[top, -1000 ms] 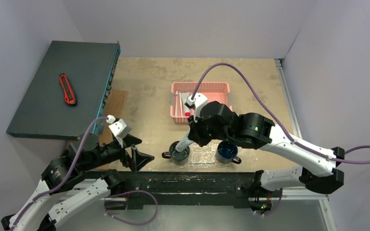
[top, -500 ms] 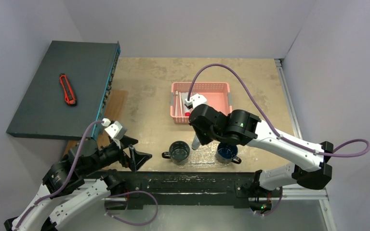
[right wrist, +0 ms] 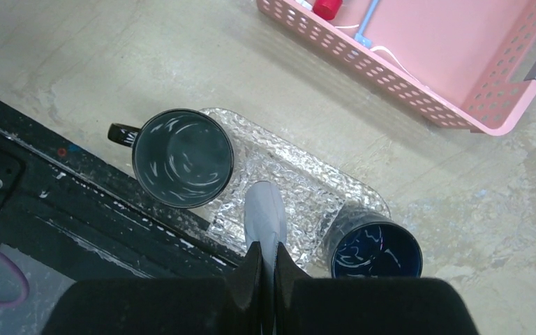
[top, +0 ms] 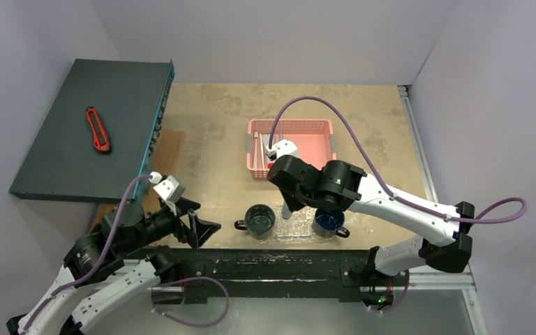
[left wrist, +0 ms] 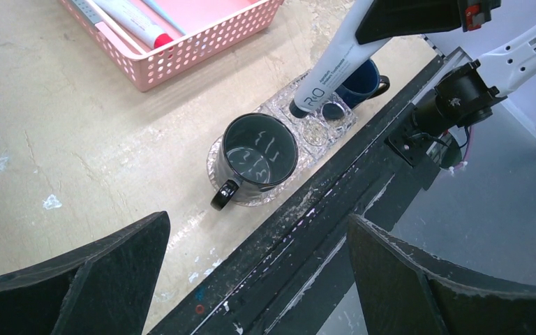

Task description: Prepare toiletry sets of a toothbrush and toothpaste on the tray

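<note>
Jaws of right gripper [right wrist: 266, 257] pinch tube [right wrist: 265, 213], aimed down over tray [right wrist: 306, 187]

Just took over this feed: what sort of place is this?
Probably a lab robot test cell, not a bathroom: plain partition walls, a scuffed worktable, and a red utility knife lying on a dark equipment box.

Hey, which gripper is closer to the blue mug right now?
Right. The right gripper, holding a tube, hangs over the tray beside the blue mug; the left gripper is open beyond the green mug.
</note>
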Motion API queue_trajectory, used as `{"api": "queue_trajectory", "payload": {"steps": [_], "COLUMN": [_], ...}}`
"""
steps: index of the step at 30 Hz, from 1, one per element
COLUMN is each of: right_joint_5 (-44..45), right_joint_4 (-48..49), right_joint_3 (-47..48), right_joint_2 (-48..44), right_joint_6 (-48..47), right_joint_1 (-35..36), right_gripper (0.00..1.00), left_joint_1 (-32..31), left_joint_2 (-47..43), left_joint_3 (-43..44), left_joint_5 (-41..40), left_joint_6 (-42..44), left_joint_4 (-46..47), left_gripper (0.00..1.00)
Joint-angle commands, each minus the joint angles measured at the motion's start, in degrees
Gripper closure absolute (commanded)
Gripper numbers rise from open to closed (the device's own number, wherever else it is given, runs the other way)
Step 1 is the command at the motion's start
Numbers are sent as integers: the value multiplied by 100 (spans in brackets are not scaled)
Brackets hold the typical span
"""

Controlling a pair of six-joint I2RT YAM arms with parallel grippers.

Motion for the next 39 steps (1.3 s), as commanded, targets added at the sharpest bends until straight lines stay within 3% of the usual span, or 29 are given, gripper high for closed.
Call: {"api": "queue_trajectory", "payload": {"steps": [1, 39], "right_joint_5": [263, 425], "right_joint_4": [108, 474], "right_joint_3": [-63, -452], "right_joint_2": [28, -100], "right_joint_6": [171, 267], "right_joint_1": [-7, -7], "right_gripper": [100, 100], "left_joint_1": [-9, -5], "left_joint_2": [-3, 120], "left_joint_3": [-18, -33], "left_joint_5": [7, 48], "left_joint_6": [-26, -4], "left_joint_4": [167, 160], "left_gripper": [3, 3]}}
